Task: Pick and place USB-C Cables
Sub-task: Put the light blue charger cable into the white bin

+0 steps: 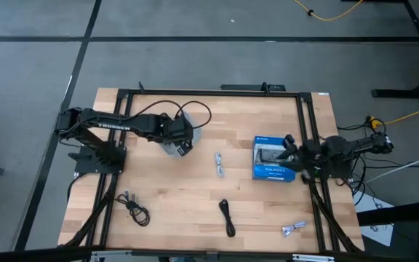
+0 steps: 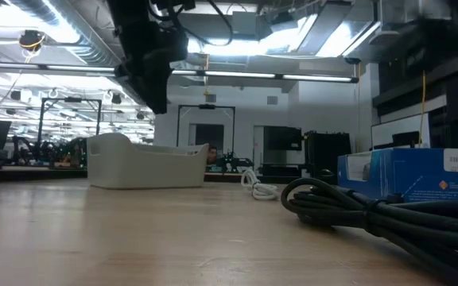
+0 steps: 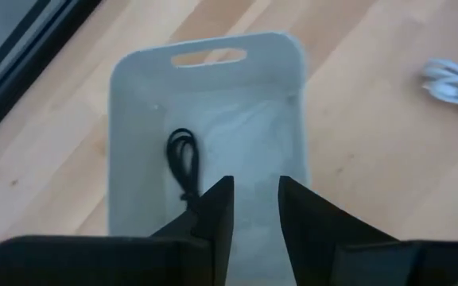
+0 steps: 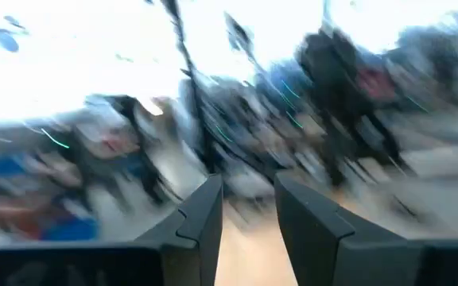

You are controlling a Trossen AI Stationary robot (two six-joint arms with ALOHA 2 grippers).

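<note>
A black USB-C cable (image 3: 183, 161) lies coiled on the floor of the translucent grey tray (image 3: 126, 119). My left gripper (image 3: 256, 208) hovers above the tray (image 1: 172, 145), open, with nothing between its fingers. On the wood lie a white cable (image 1: 219, 164), a black cable (image 1: 226, 217), another black cable (image 1: 134, 208) and a silver-grey cable (image 1: 293, 229). My right gripper (image 4: 249, 208) is open and empty, raised near the blue box (image 1: 273, 161) at the table's right side.
The blue box (image 2: 412, 175) stands right of the table's middle, under the right arm's reach. In the low view the black cable (image 2: 356, 208) lies close in front, and the white cable (image 2: 257, 185) lies beyond it. A black frame runs around the table's edges (image 1: 122, 145).
</note>
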